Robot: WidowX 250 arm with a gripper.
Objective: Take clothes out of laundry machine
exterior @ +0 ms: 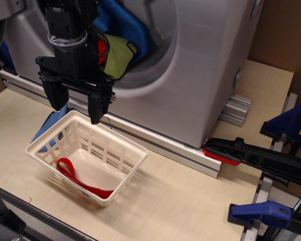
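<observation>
The silver-grey laundry machine [205, 65] stands at the back, its round front opening facing me. A bright blue cloth [123, 25] and a yellow-green cloth with dark edging [118, 57] hang at the opening's lower edge. A small patch of red [101, 48] shows beside them, mostly hidden behind my wrist. My gripper [75, 104] hangs open and empty in front of the opening, its fingertips [96, 113] just above the far rim of the white lattice basket [125, 165]. It touches no cloth.
A thin red strap loop [72, 173] lies in the basket. Something blue [46, 129] lies on the table behind the basket's left wall. Aluminium rails [155, 143] run along the washer's base. Blue and black clamps [271, 160] crowd the right edge.
</observation>
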